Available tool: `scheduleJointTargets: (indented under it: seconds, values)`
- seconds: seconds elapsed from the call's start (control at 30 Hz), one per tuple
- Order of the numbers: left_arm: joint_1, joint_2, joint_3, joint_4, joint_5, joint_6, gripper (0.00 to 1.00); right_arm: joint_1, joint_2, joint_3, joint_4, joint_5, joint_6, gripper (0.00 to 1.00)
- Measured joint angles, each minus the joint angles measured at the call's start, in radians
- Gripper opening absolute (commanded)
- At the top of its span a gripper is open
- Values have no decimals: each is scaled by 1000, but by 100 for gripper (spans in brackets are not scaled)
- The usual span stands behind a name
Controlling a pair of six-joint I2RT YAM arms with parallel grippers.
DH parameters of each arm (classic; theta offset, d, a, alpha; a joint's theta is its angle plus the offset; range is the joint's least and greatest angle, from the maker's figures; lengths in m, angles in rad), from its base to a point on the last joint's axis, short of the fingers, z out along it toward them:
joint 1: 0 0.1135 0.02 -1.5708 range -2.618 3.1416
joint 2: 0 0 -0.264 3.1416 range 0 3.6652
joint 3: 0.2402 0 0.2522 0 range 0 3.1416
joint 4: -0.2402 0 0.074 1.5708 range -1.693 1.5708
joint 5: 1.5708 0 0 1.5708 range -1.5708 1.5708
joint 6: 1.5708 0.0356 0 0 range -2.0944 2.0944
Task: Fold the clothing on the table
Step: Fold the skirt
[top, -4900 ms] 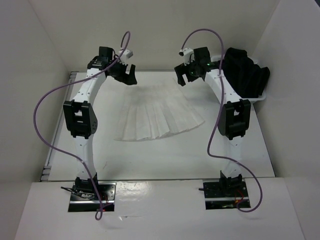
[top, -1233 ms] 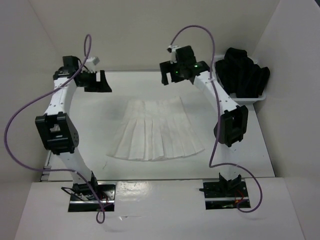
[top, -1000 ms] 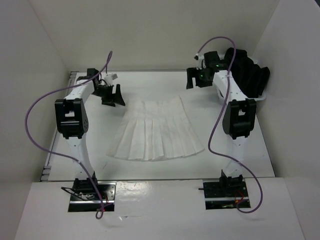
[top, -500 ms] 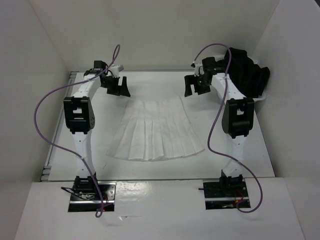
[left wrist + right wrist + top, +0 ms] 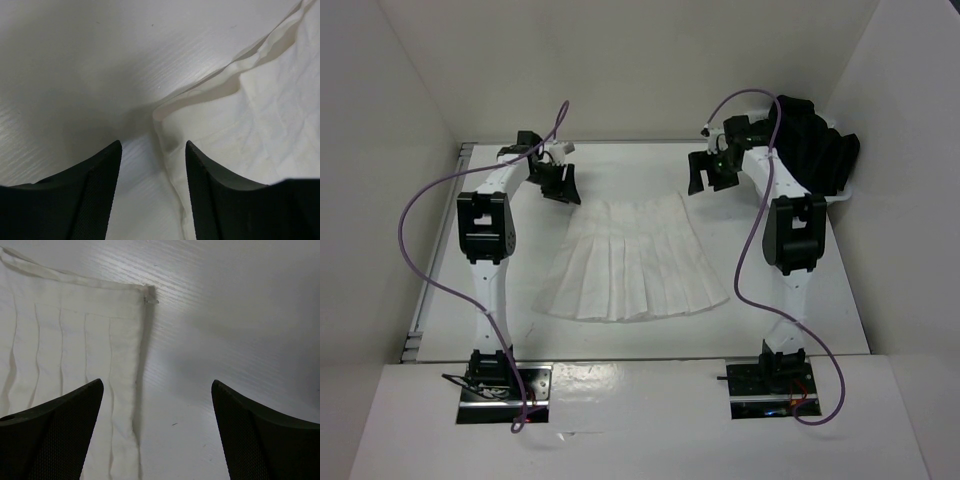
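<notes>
The clothing [image 5: 635, 262] is a white pleated skirt-type thing, lying flat on the tabletop [image 5: 640, 340] and fanned out, with the narrow waist end on the far side and the wide hem toward the arm bases. It's pretty wrinkled up close.

The left end effector [image 5: 563, 188] sits right at the clothing's far-left corner. On the wrist cam the end effector [image 5: 153, 145] has its fingers apart, and the corner edge of the fabric [image 5: 260, 120] lies in the gap, so it's released and not pinching anything.

The right end effector [image 5: 705, 178] hangs just off the clothing's far-right corner. From its own cam the end effector [image 5: 157, 382] is spread wide and holding nothing. The side edge of the clothing [image 5: 65, 350] runs below it, closer to the left finger.

There's also a pile of black garments [image 5: 810, 145] off past the clothing's right side, well apart from it.
</notes>
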Motion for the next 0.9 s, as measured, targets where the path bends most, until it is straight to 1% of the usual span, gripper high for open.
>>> scheduleJointTargets:
  seconds: [0.1, 0.4, 0.43, 0.63, 0.7, 0.83, 0.87, 0.9]
  values:
    - [1, 17, 19, -20, 21, 17, 54, 0, 12, 2, 0, -3, 0, 92]
    - [-6, 21, 21, -94, 74, 81, 54, 0, 26, 6, 0, -14, 0, 92]
    - [-9, 22, 21, -100, 80, 89, 54, 0, 29, 8, 0, -18, 0, 91]
    - [-25, 42, 50, -129, 107, 96, 54, 2, 50, 13, 0, -26, 0, 91]
    - [-26, 50, 60, -134, 109, 96, 50, 2, 58, 18, -2, -26, 0, 91]
    - [-27, 60, 64, -135, 113, 100, 30, 3, 88, 65, -10, -32, 0, 91]
    - [-27, 63, 64, -136, 114, 98, 20, 3, 95, 79, -10, -33, 0, 91]
    - [-27, 64, 64, -137, 112, 100, 17, 3, 105, 97, -13, -37, 0, 91]
